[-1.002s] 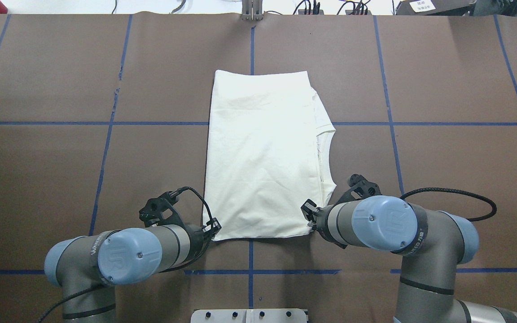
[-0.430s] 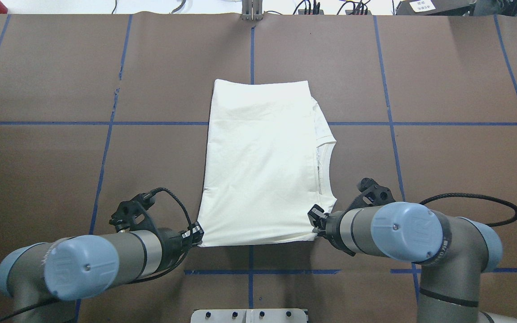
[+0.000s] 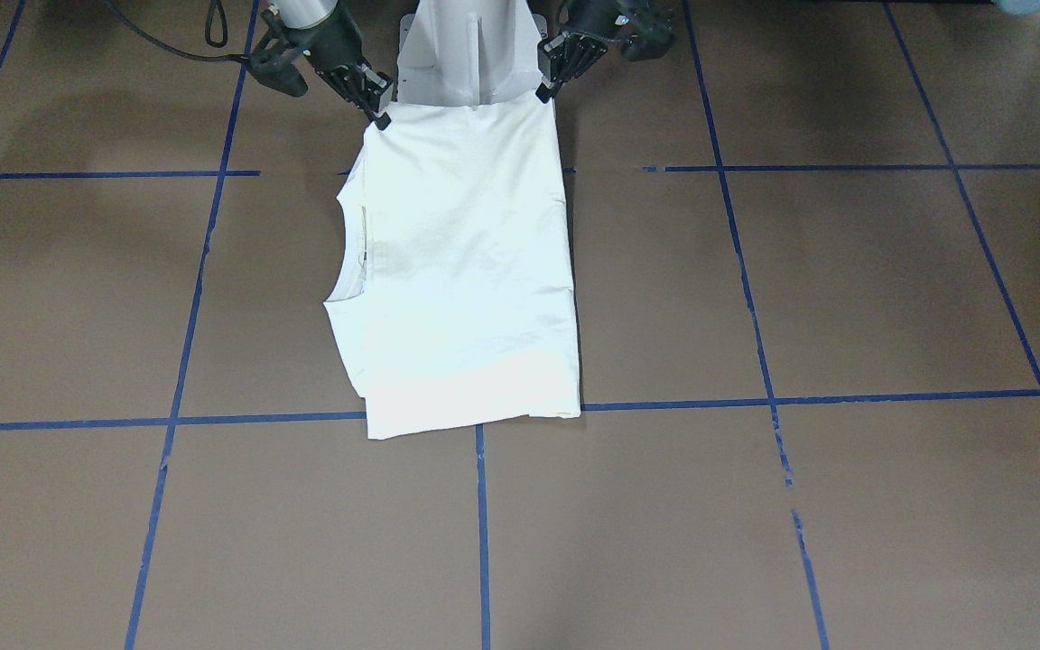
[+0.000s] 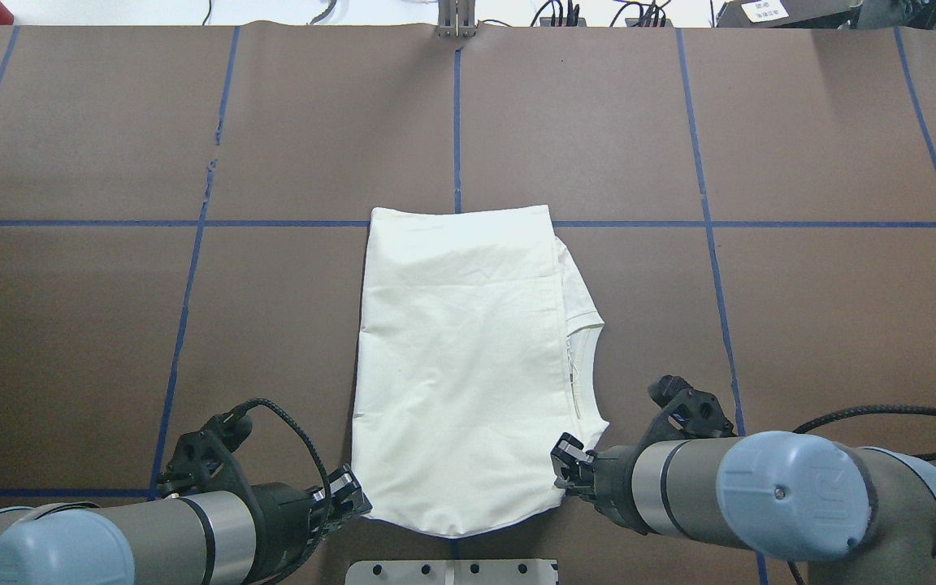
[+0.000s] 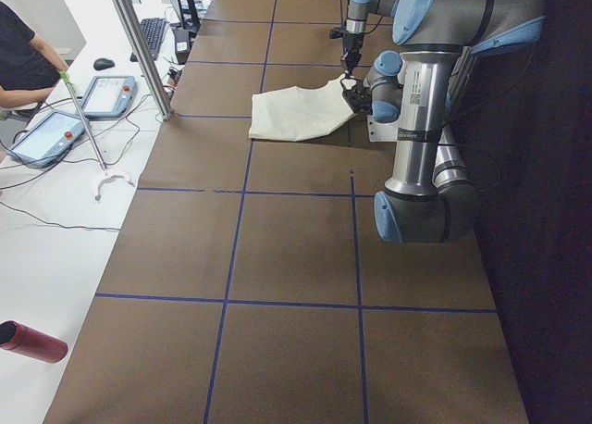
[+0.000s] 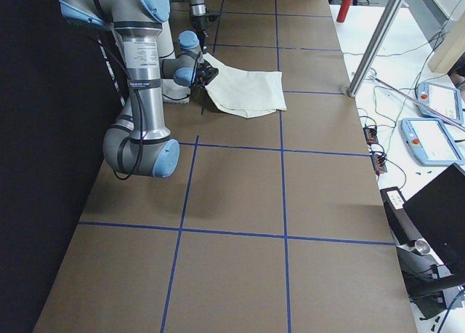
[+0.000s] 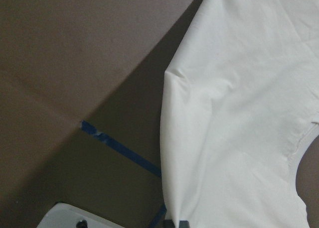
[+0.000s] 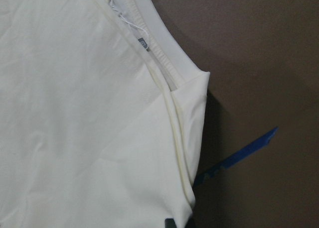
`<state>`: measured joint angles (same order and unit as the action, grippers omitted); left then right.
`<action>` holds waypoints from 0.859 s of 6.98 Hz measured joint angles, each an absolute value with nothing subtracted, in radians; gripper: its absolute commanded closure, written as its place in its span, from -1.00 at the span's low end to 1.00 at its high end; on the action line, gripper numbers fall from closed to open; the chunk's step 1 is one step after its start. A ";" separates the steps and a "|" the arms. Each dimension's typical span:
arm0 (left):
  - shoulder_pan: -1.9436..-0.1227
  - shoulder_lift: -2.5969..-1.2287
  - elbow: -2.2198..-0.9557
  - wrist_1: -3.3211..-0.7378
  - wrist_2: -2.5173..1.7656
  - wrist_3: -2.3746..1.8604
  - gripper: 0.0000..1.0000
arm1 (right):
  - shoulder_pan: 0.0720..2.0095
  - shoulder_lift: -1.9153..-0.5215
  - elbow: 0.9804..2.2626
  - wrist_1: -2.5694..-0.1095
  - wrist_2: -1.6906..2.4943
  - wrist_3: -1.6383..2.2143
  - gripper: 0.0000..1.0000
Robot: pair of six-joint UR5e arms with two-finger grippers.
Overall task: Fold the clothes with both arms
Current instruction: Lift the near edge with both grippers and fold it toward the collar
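– Shirt first: where does it lie?

– The cream long-sleeved T-shirt [image 4: 460, 366] is folded into a long panel with a plain side up. It sits mid-table in front of the robot, straddling the blue tape line [image 4: 457, 122] that runs away from the base. Its far edge rests flat on the brown table covering [image 4: 110, 325], right at a cross-line of tape. Its near edge is raised off the table and sags in a shallow curve between the two grippers.

– Which way does the neck point?

– The ribbed collar [image 4: 587, 357] peeks out along the edge on the robot's right side.

– And the tools?

– The left black two-finger gripper [image 4: 352, 497] is pinched onto the near left corner. The right black two-finger gripper [image 4: 567, 469] is clamped onto the near right corner, close to the collar. In each wrist view the fingertips meet on cloth at the bottom of the picture, with the fabric stretching away from them.

– Anything else around?

– A white metal pedestal plate [image 4: 452, 571] sits at the table's near edge, just beside the sagging hem. Off the table, the left side view shows a person in a black top [image 5: 23, 58] at a white bench. Two handheld screens [image 5: 109, 95] lie near that person, and a red cylinder [image 5: 32, 341] lies further along the bench.
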<state>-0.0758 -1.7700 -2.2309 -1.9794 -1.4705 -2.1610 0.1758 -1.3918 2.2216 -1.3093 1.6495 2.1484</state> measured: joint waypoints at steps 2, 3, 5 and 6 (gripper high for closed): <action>-0.185 -1.825 -2.215 -1.958 -1.478 -2.077 1.00 | 0.228 -1.382 2.230 -1.314 1.648 2.146 1.00; -0.280 -1.893 -2.170 -1.910 -1.511 -1.997 1.00 | 0.284 -1.359 2.208 -1.316 1.650 2.142 1.00; -0.427 -2.006 -2.039 -1.847 -1.595 -1.876 1.00 | 0.428 -1.252 2.078 -1.314 1.724 2.134 1.00; -0.474 -2.051 -1.963 -1.848 -1.606 -1.836 1.00 | 0.489 -1.204 1.994 -1.312 1.762 2.122 1.00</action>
